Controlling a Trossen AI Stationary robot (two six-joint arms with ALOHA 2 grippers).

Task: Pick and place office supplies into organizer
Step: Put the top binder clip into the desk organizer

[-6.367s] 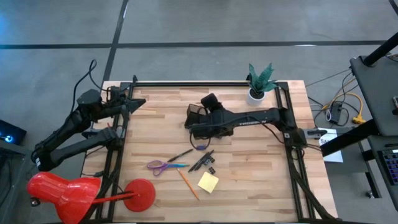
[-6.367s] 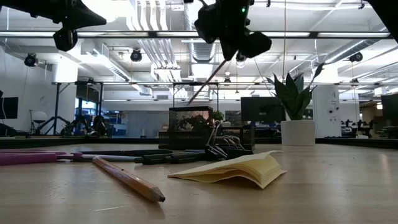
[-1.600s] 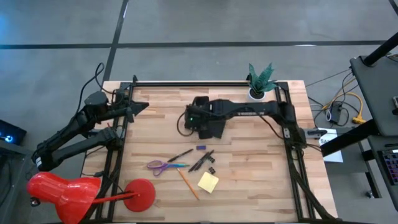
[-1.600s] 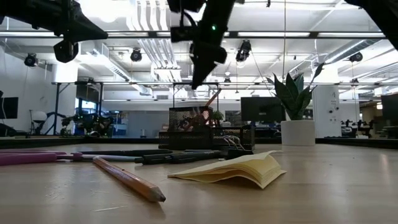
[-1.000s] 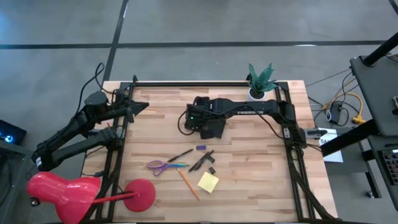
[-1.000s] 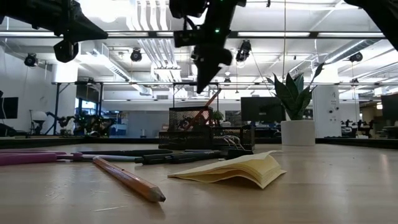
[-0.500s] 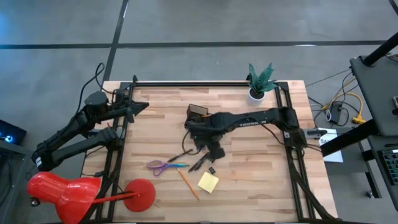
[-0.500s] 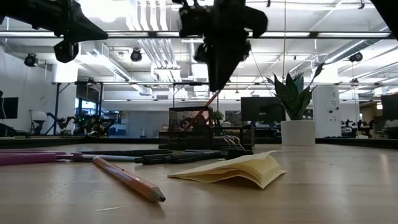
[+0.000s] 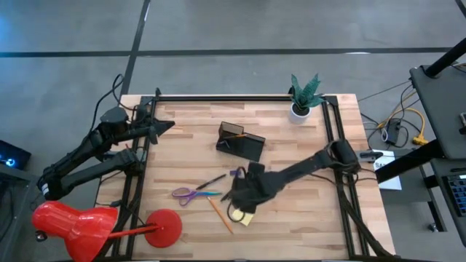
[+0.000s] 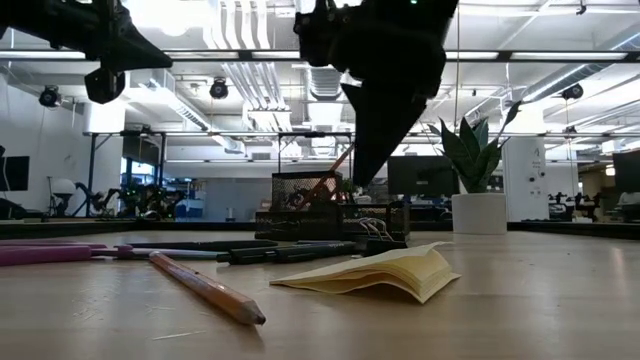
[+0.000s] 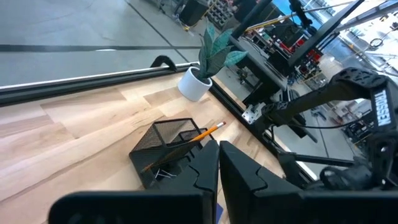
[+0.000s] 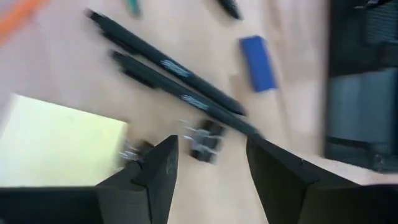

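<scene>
My right gripper hangs open, pointing down, over the loose office supplies in the table's middle. Below it lie two black pens, small black clips, a yellow sticky-note pad and a blue eraser; it touches none. Purple-handled scissors and an orange pencil lie flat to their left. The black mesh organizer stands farther back, an orange pencil leaning in it. My left gripper waits shut, raised over the far left corner.
A potted green plant stands at the far right. A red desk lamp leans in at the near left, its round base on the table. Bare wood lies on the right half and along the far left.
My right gripper has swung from above the organizer toward the table's near edge and sunk lower, rolling about its own axis on the way. It now hangs over the pens and clips. The pencil it held above the organizer now leans in it.
</scene>
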